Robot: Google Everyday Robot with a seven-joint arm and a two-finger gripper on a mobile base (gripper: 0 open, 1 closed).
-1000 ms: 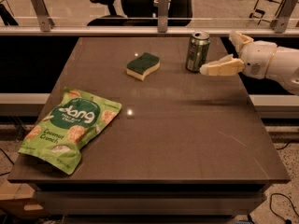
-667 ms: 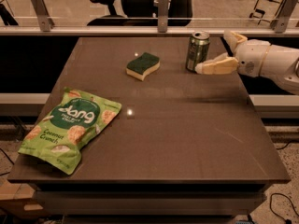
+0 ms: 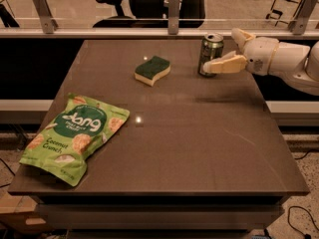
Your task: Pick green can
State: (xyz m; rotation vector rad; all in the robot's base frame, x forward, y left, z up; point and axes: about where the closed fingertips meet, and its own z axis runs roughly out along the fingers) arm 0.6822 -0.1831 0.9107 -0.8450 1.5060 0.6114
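The green can [image 3: 210, 51] stands upright at the far right of the table, dark green with a silver top rim. My gripper [image 3: 220, 50] comes in from the right at can height and is open. Its near finger [image 3: 224, 64] reaches across the front of the can's lower part. Its far finger [image 3: 241, 36] sits behind and to the right of the can. The can rests on the table and is not clamped.
A green-topped sponge [image 3: 152, 69] lies left of the can. A flat light-green snack bag [image 3: 75, 136] lies at the front left. The dark table [image 3: 189, 143] ends just right of the can. A rail and office chairs stand behind.
My gripper has moved left toward the can, so its near finger now overlaps the can's front. The can, sponge and bag have not moved.
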